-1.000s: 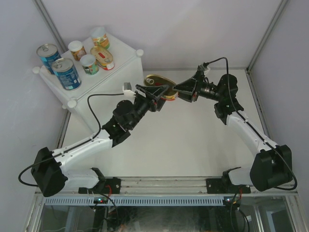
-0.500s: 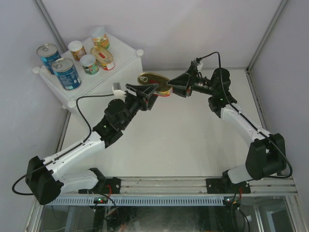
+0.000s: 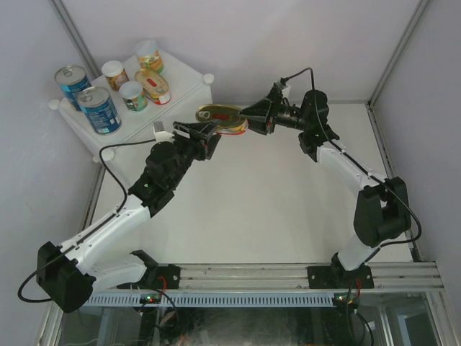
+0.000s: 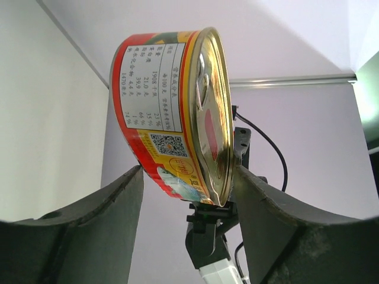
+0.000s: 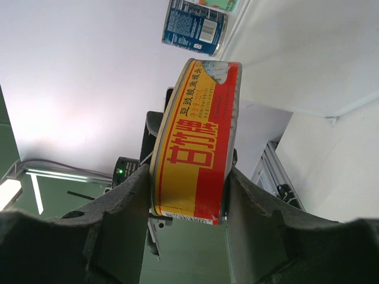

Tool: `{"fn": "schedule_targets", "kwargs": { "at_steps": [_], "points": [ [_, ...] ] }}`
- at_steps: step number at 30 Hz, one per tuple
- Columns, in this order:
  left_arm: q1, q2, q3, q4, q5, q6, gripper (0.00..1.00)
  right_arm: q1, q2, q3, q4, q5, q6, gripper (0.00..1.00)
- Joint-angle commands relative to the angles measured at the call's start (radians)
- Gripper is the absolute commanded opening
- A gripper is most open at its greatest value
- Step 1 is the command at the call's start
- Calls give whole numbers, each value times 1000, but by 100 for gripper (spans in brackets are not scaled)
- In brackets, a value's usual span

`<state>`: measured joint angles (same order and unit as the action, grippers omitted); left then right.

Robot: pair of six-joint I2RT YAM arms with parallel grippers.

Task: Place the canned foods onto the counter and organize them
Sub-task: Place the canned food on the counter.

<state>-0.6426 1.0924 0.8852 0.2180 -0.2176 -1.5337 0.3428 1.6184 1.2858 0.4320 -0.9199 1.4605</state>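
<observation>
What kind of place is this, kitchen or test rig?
Likely a lab test booth, not a kitchen: white walls on metal framing, two robot arms bolted to a rail, a plastic box serving as counter for cans.

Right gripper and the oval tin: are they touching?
Touching. The right wrist view shows the oval tin clamped between the two fingers of the right gripper, each finger pressed against a flat face with no gap.
</observation>
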Motion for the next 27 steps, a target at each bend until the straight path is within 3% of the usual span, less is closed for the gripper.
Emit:
{"fn": "schedule_targets", "kwargs": {
  "at_steps": [1,15,27],
  "points": [
    [58,-5,89,16,24,57,66,12,27,98,99,13,27,0],
    [218,92,187,40,141,118,66,26,216,339,57,-10,35,0],
    [284,182,276,63,222,118,66,30,387,573,34,-28,73,0]
  ]
}}
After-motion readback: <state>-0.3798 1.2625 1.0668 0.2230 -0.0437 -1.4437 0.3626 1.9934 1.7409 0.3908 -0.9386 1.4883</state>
